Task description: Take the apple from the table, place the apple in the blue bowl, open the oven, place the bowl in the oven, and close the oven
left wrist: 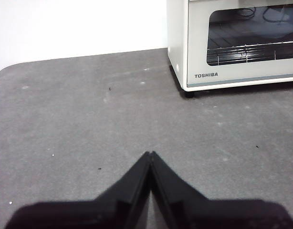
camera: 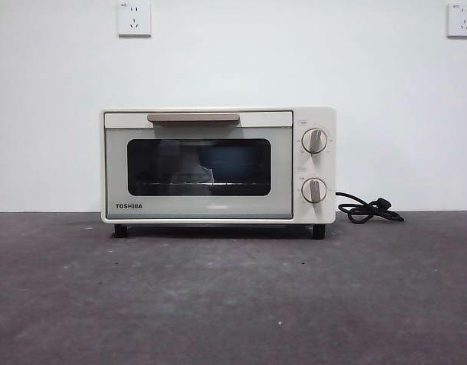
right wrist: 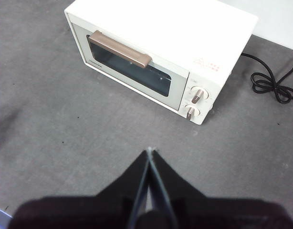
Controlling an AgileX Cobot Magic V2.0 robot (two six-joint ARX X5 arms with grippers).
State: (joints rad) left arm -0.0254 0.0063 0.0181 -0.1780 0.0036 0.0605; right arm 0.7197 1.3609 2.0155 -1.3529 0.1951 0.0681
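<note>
Cream-white boxy Toshiba toaster oven (camera: 218, 164) at far edge of dark grey matte table (camera: 233, 304), door shut. Beige bar handle (camera: 193, 118): rigid, best hold. Left gripper (left wrist: 150, 153), right gripper (right wrist: 149, 150) clenched, empty. Apple unseen, blue bowl dimly visible through oven window.

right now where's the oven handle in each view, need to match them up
Front view: the beige bar handle runs along the top of the oven door.
Left wrist view: the handle is not in it; only the oven's lower front shows.
Right wrist view: the handle slants across the door's upper edge.
Shared landmark: the TOSHIBA logo.
</note>
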